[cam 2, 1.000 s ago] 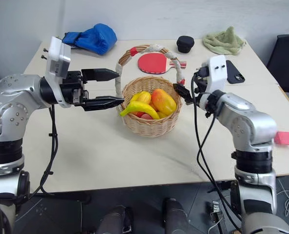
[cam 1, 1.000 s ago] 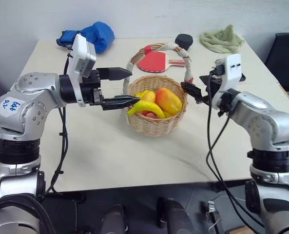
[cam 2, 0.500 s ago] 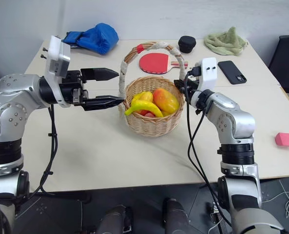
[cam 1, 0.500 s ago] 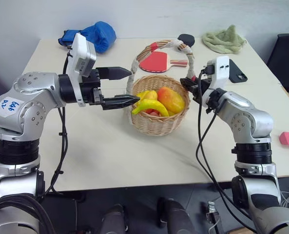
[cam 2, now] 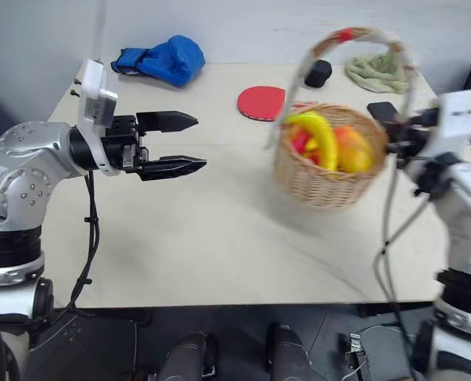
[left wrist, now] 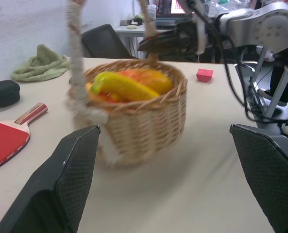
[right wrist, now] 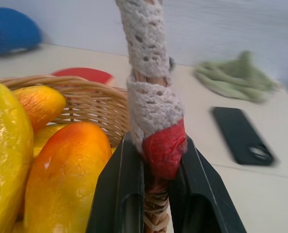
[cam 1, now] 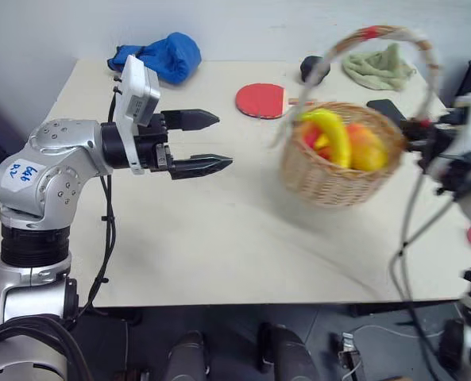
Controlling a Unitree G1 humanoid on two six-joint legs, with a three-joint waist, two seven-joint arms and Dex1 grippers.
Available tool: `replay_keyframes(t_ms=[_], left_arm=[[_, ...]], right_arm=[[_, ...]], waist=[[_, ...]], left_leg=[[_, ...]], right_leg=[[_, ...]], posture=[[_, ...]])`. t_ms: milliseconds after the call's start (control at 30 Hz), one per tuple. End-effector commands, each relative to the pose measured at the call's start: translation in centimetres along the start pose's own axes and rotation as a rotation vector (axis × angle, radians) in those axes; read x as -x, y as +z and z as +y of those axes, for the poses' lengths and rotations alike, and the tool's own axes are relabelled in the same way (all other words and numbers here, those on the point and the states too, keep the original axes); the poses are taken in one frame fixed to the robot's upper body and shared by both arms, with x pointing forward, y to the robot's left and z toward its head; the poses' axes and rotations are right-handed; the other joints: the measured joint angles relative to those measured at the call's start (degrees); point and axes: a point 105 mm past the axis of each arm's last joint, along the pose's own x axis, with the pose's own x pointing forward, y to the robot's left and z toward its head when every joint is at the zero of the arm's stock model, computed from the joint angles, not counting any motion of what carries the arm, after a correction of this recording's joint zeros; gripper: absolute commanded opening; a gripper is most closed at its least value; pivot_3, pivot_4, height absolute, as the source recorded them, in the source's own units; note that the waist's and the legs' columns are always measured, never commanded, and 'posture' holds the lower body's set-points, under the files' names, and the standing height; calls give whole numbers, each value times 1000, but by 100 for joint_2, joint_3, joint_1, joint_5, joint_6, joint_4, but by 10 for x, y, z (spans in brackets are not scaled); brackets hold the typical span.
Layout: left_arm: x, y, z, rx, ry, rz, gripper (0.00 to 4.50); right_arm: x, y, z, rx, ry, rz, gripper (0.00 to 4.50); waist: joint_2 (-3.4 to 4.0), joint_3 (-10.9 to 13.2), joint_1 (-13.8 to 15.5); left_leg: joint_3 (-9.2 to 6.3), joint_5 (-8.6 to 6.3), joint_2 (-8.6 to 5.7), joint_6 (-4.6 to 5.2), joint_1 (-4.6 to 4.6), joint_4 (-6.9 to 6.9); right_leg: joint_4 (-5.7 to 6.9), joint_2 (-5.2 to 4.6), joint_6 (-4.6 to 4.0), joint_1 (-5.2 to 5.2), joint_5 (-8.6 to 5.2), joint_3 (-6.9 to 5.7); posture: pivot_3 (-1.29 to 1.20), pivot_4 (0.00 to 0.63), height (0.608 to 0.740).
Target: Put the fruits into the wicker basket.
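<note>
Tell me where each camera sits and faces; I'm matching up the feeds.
Head, both eyes: look down over the table; left gripper open, right gripper at the basket.
Left wrist: looks between its open fingers at the basket and the right gripper.
Right wrist: looks along its fingers, shut on the handle, past the mangoes.
Shared: all show the basket, banana and paddle.

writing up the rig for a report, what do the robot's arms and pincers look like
Both arms are silver-grey metal with rounded joint housings, dark bands and loose black cables. The left pincer has two black, tapering fingers ahead of a white camera box. A white sticker with blue handwriting sits on a joint housing of the left arm. The right pincer has the same black fingers.
</note>
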Motion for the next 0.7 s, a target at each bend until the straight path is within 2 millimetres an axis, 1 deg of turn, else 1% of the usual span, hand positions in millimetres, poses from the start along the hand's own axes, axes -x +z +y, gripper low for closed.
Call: replay_keyframes(t_ms=[33, 133, 233, 300, 367, 433, 500, 533, 600, 633, 667, 700], left_arm=[[-5, 13, -1, -54, -27, -48, 4500], [-9, 14, 0, -57, -38, -60, 4500], [-11, 14, 0, -54, -58, -66, 4500], [-12, 15, 0, -47, -73, -70, 4500], [-12, 11, 2, -33, -78, -54, 4500], [-12, 7, 4, -24, -82, -42, 4500], [-11, 6, 6, -20, -84, -44, 4500], [-11, 7, 6, -16, -85, -48, 4500], [-10, 5, 8, -10, -88, -48, 4500], [-10, 4, 9, -9, -88, -47, 4500], [-10, 2, 9, -10, -91, -44, 4500], [-10, 1, 9, -11, -95, -42, 4500]], right_arm=[[27, 13, -33, 43, -132, -54, 281], [42, -9, -55, 66, -229, -5, 281], [50, -26, -61, 39, -275, 20, 281], [53, -31, -60, -23, -282, 16, 1000], [57, -36, -58, -75, -274, 10, 1579], [68, -40, -53, -81, -257, 27, 2220], [80, -40, -48, -56, -224, 58, 2788], [86, -38, -45, -37, -205, 76, 3259], [105, -30, -47, 26, -167, 129, 3895], [110, -26, -47, 40, -155, 145, 4277], [120, -20, -50, 67, -129, 177, 4476], [132, -12, -53, 87, -95, 209, 4476]], waist=[[0, 0, -27], [0, 0, -79], [1, 0, -111], [3, -2, -139], [3, -2, -146], [3, -2, -111], [3, -2, -79], [3, -2, -65], [7, -3, -24], [6, -3, -16], [7, -3, -10], [7, -3, 4]], left_leg=[[4, 1, 0, 0, 2, 1], [9, 13, 1, -3, 10, 1], [14, 19, 1, -6, 24, 0], [16, 21, 1, -8, 32, 0], [15, 21, 1, -8, 37, 0], [8, 21, 2, -8, 35, -2], [5, 20, 2, -8, 34, -4], [5, 19, 1, -7, 31, -4], [2, 17, -3, -3, 21, -2], [0, 16, -7, 3, 18, -1], [1, 14, -7, 5, 18, -1], [2, 14, -7, 7, 17, 0]], right_leg=[[-1, 0, 1, 1, 0, 1], [-6, 0, 0, 3, 0, 5], [-6, 0, 0, 3, 0, 13], [4, 0, -1, 4, 0, 18], [10, 0, -1, 5, 0, 18], [10, 1, -1, 5, -1, 17], [8, 2, -2, 6, -1, 15], [7, 2, -2, 5, -1, 15], [3, -1, -2, 5, -1, 15], [-2, -2, -2, 6, -1, 15], [-9, -2, -2, 7, -1, 16], [-25, -1, -2, 13, -1, 15]], posture=[[0, 150, 740], [0, 150, 740], [0, 150, 740], [0, 150, 740], [0, 150, 740], [0, 150, 740], [0, 150, 740], [0, 150, 740], [0, 150, 740], [0, 150, 740], [0, 150, 740], [0, 150, 740]])
